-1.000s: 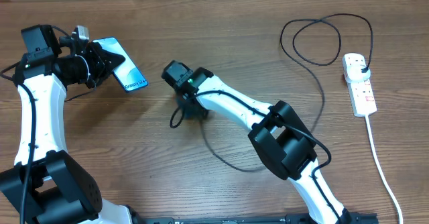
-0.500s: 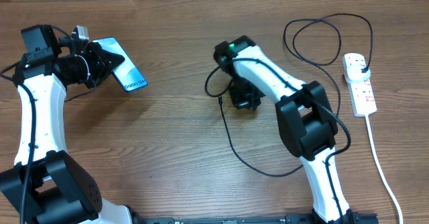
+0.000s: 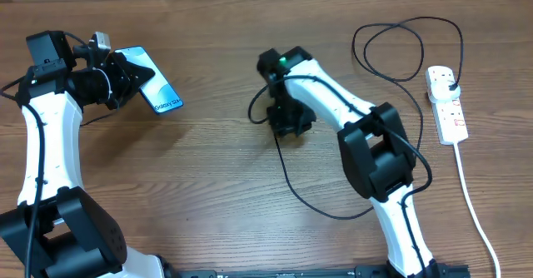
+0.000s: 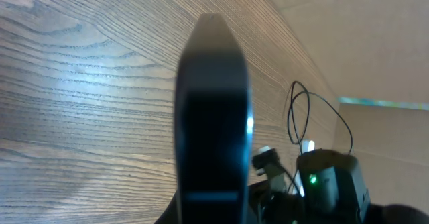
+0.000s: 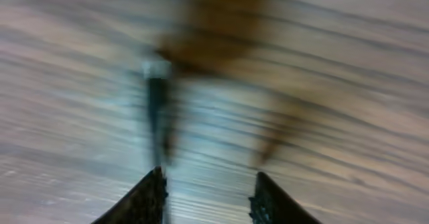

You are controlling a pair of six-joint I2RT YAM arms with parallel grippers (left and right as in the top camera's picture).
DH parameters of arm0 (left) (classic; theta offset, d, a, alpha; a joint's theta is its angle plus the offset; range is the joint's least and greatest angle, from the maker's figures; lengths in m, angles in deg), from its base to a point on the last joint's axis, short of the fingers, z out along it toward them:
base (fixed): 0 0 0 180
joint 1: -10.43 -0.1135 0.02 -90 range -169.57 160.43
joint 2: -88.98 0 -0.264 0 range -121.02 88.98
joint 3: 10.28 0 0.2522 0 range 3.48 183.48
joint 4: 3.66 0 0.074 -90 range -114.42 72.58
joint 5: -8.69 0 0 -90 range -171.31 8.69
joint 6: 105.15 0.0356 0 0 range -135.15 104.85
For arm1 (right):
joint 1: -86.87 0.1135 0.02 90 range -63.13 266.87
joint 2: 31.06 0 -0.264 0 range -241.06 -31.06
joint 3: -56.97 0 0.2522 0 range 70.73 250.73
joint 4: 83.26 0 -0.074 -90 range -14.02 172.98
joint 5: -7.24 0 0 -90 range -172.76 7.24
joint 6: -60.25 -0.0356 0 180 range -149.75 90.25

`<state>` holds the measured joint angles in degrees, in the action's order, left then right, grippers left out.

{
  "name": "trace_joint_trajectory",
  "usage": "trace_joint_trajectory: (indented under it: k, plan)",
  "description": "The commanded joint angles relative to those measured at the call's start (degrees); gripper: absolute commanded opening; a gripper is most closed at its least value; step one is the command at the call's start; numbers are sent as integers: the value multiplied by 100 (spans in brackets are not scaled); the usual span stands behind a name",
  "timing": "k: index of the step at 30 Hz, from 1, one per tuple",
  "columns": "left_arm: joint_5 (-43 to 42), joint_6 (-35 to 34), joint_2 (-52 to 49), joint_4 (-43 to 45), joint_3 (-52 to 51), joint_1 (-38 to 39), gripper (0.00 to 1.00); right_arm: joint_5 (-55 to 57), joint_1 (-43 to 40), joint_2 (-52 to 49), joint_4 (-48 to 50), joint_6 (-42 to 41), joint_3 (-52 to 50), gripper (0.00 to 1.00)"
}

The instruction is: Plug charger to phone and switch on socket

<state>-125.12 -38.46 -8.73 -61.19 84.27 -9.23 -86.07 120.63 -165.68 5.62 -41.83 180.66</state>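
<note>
Two white-and-black robot arms reach over a wood-grain table [image 3: 191, 203]. Near its far left corner, the left gripper [image 3: 125, 80] is clenched on the phone [image 3: 158, 88], a slim rectangle with a light blue screen. The left wrist view shows that phone [image 4: 211, 117] only as a dark, blurred slab seen edge-on.

The charger [image 3: 353, 45], a thin black cable, loops near the far right corner. Its plug head [image 3: 450, 84] sits in the socket [image 3: 448, 111], a glossy white strip by the right edge that trails a thick white cord [image 3: 471, 199]. The cable curves to mid-table under the right gripper [image 3: 287, 124]. Only the blurred right wrist view shows this gripper [image 5: 208, 190] released, its black fingers [image 5: 149, 194] parted over bare wood, with the plug tip [image 5: 155, 83] just ahead of one finger.
</note>
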Motion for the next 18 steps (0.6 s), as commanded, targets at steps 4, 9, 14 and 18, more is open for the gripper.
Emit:
trace_joint_trajectory:
  k: [4,9,14,18]
  plan:
    - [-72,192,236,26,79,-55,4,26,352,262,83,-55,0,50]
    - [-70,195,236,28,79,-55,4,249,378,262,199,-321,-413,39]
    - [-59,208,236,28,79,-57,4,629,271,262,31,-450,-844,5]
    - [-55,269,236,26,79,-57,4,629,142,302,-382,-393,-859,4]
